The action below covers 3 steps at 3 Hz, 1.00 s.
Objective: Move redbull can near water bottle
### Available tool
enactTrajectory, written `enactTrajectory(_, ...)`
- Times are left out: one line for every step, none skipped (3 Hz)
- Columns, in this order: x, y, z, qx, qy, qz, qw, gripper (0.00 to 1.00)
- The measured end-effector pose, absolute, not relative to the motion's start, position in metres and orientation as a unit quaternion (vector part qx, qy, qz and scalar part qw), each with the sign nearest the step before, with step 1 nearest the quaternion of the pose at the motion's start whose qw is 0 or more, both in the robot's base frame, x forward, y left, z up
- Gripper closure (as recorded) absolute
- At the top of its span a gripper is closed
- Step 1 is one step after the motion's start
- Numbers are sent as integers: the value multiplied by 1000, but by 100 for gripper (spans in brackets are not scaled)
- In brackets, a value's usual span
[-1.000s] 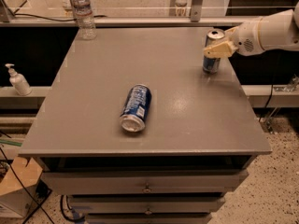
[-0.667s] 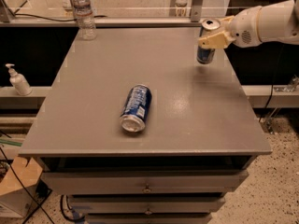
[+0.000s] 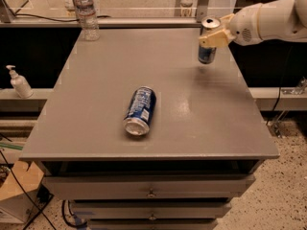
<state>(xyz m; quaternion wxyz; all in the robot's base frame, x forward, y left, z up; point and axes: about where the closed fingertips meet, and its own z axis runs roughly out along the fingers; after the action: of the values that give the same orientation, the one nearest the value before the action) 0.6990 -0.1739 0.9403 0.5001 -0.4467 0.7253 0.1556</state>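
The redbull can [image 3: 207,54] hangs upright just above the far right part of the table [image 3: 96,104], a faint shadow under it suggesting it is clear of the surface. The gripper [image 3: 214,36] reaches in from the right on the white arm [image 3: 268,18], its jaws pinching the can around its upper half. The water bottle [image 3: 87,14] stands at the far left corner, well apart from the can, so the step in hand looks like the carry across the back of the table. To do it well, hold the can level and high enough not to drag, travel leftward along the far edge, and slow before the bottle, since a light clear bottle would tip at a nudge. Set the can down just beside it, not touching. The dark blue can [image 3: 140,109] lies on its side nearer the front, outside that path, and a pump bottle [image 3: 18,83] sits on a ledge off to the left
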Motion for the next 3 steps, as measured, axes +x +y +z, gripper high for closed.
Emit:
enactTrajectory(722, -142, 950, -455, 708, 164, 514, 100)
enactTrajectory(753, -94, 957, -469, 691, 176, 521, 100)
enactTrajectory(780, -39, 954, -493, 675, 189, 515, 100)
